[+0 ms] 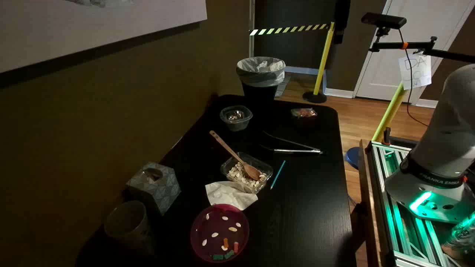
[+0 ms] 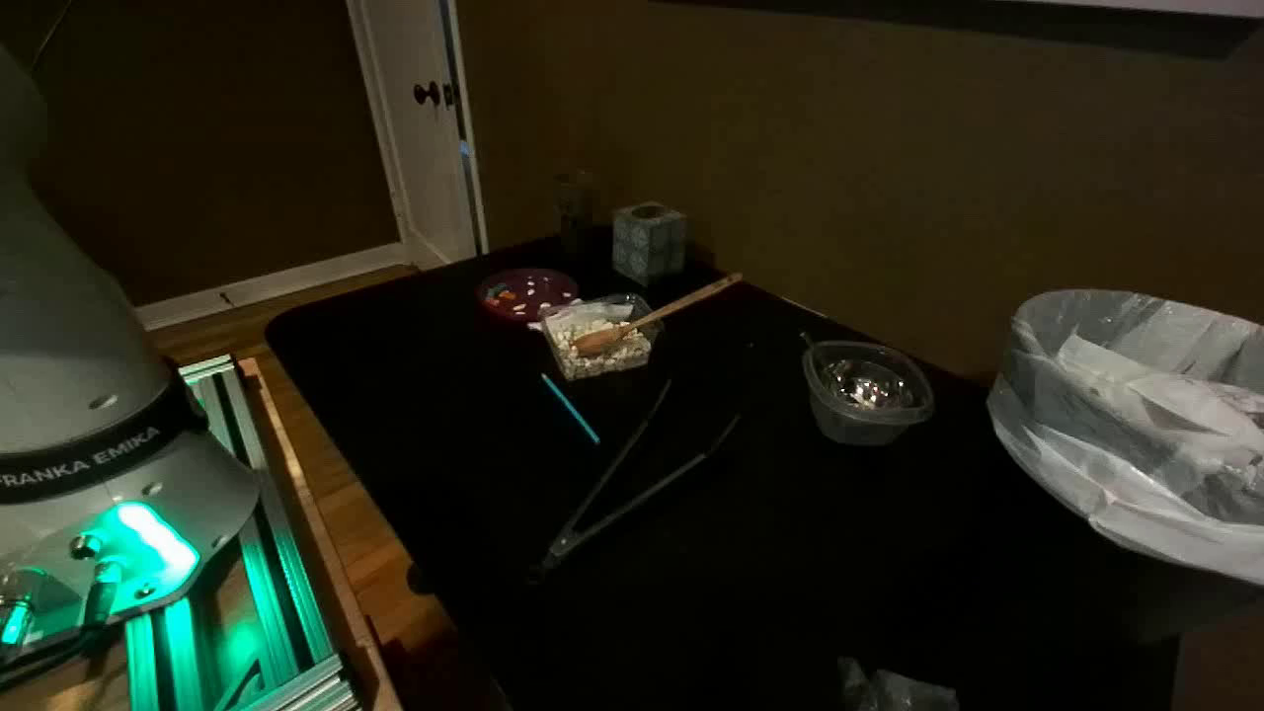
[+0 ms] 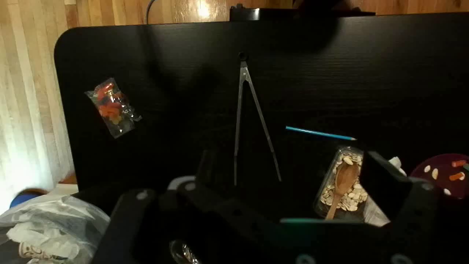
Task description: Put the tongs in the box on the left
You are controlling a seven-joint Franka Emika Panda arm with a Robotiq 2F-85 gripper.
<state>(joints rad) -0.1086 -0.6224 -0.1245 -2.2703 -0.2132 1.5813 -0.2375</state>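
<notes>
The slim metal tongs (image 1: 297, 151) lie spread in a V on the black table; they also show in an exterior view (image 2: 632, 503) and the wrist view (image 3: 239, 110). The box appears to be the small pale, see-through squarish container (image 1: 237, 126), with something shiny inside; it also shows in an exterior view (image 2: 851, 427). In the wrist view only a shiny bit of it (image 3: 184, 253) shows past the gripper. My gripper (image 3: 289, 157) is open and empty above the table, its fingers wide apart. The tongs' free ends lie below, between the fingers in the picture. One exterior view shows the gripper.
A seed tray (image 1: 246, 178) holds a wooden spoon (image 1: 232, 152). Around it lie a blue pencil (image 1: 278, 174), napkin (image 1: 232, 195) and purple plate (image 1: 200, 222). A tissue box (image 1: 163, 189) and cup (image 1: 126, 222) stand wallward. A candy bag (image 3: 111, 106) and lined bin (image 1: 259, 78) are near the table's end.
</notes>
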